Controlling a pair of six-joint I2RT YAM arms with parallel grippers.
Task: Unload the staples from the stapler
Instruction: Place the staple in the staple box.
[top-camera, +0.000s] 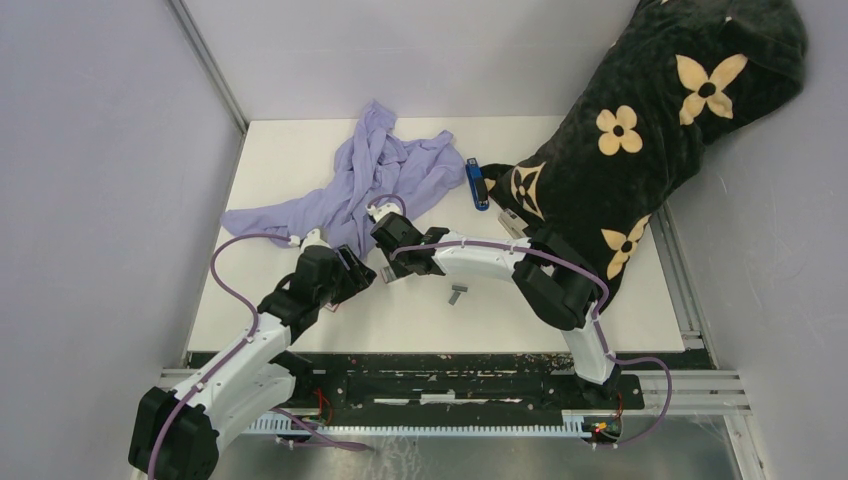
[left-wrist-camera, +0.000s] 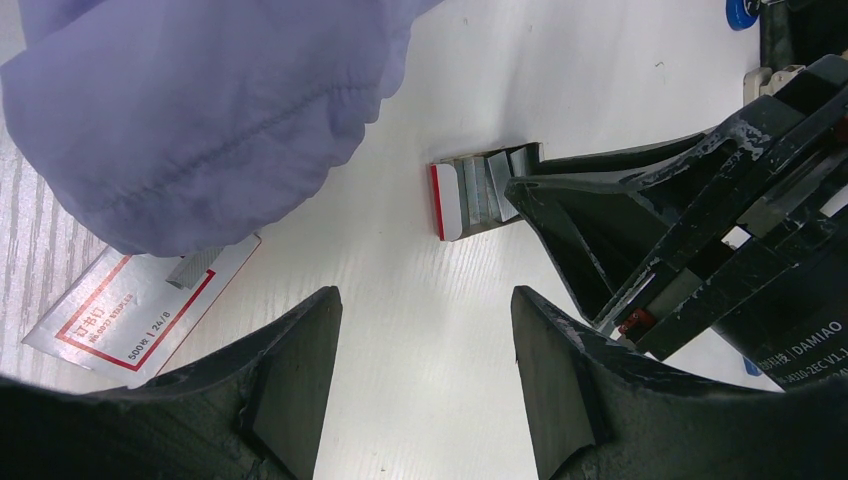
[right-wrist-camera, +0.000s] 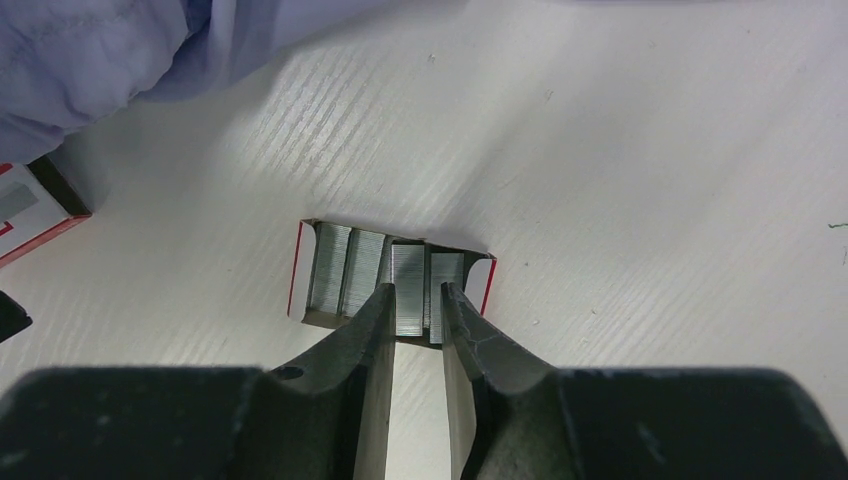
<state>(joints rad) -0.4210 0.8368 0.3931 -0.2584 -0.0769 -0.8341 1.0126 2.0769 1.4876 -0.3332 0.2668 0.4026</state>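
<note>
Your right gripper (right-wrist-camera: 415, 295) dips low at frame centre, jaws barely parted astride the staples (right-wrist-camera: 350, 270), grip unclear; left gripper (left-wrist-camera: 425, 300) hovers agape.

staples (right-wrist-camera: 352, 270) in tray (right-wrist-camera: 486, 282), near cloth (right-wrist-camera: 95, 60)

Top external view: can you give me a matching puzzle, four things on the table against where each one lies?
1 lilac cloth
2 blue stapler
3 loose staple strip
4 black flowered fabric

a far right corner
b alone on bare table, by the right arm
c far side, left of centre
d between the two fabrics

Pairs: 1-c, 2-d, 3-b, 4-a
</note>
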